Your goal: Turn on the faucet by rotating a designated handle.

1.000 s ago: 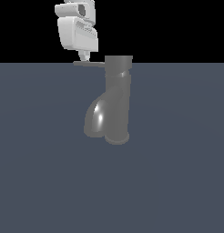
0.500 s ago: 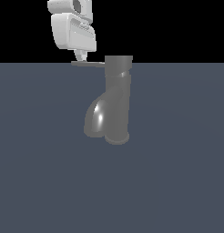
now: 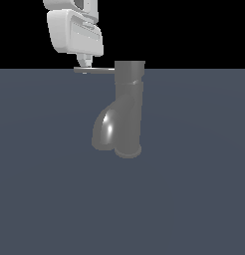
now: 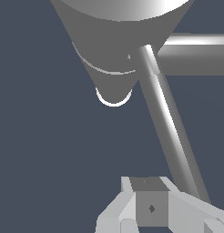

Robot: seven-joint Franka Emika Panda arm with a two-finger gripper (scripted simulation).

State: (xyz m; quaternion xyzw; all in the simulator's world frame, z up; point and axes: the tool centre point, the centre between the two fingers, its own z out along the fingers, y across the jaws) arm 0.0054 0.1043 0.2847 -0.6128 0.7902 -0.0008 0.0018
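Exterior view, faucet (image 3: 128, 112): stands upright near the middle of the grey floor (image 3: 194, 199), fat spout (image 3: 105, 130) curving toward the exterior view's left
Exterior view, handle (image 3: 97, 70): thin rod jutting level from the top cap toward the exterior view's left
Exterior view, gripper (image 3: 85, 62): white, hanging just over the rod's outer end; fingers look together, touching the rod or not, cannot tell
Wrist view, handle (image 4: 170, 132): runs slantwise from the cap down to the fingers (image 4: 145, 205)
Wrist view, fingers: seem closed beside the rod, not around it
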